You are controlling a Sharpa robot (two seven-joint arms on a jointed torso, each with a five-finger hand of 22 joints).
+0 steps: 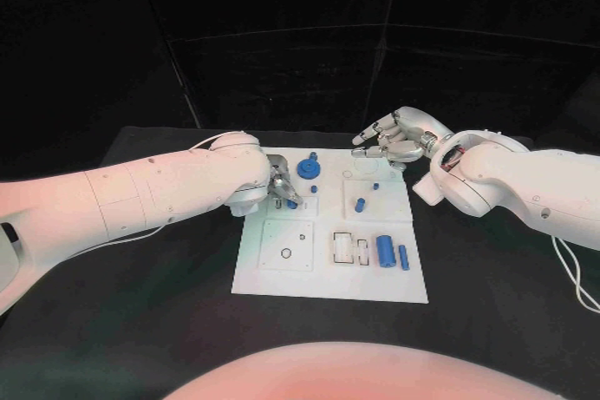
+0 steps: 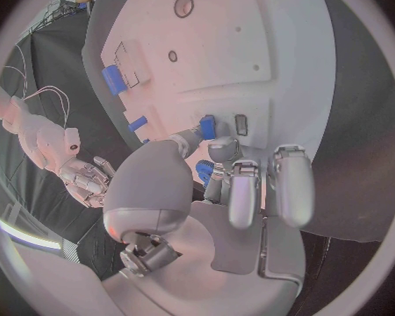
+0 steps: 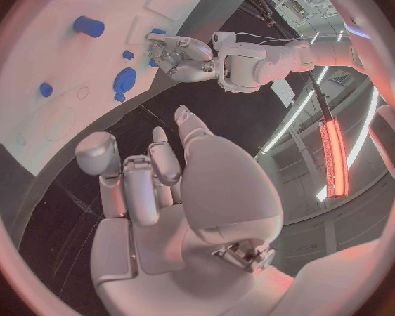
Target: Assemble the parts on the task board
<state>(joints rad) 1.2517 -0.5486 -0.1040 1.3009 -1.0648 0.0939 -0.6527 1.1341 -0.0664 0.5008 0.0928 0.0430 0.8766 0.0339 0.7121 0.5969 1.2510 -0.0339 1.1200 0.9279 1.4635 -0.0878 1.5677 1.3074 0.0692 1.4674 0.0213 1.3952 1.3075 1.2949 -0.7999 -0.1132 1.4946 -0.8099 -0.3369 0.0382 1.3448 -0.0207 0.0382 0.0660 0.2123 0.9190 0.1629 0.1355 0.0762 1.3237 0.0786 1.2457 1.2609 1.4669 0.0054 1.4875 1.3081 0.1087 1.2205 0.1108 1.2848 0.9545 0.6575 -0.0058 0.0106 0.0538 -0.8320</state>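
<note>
The white task board (image 1: 331, 278) lies mid-table. My left hand (image 1: 277, 185) reaches down onto its far left part; thumb and a finger pinch a small blue part (image 2: 203, 170), and a second blue part (image 2: 207, 126) stands just past the thumb tip. A blue gear (image 1: 310, 169) sits on the board beside that hand. Two blue pegs (image 1: 359, 204) (image 1: 374, 188) stand near the middle, and a blue cylinder (image 1: 387, 252) with a thin blue piece (image 1: 404, 254) lies at the right. My right hand (image 1: 394, 138) hovers over the board's far edge, fingers apart, holding nothing.
The black table (image 1: 500, 287) surrounds the board, with bare room to the right and in front. White cables (image 1: 569, 270) trail beside my right arm. Bare recesses (image 1: 342, 246) mark the board's near half.
</note>
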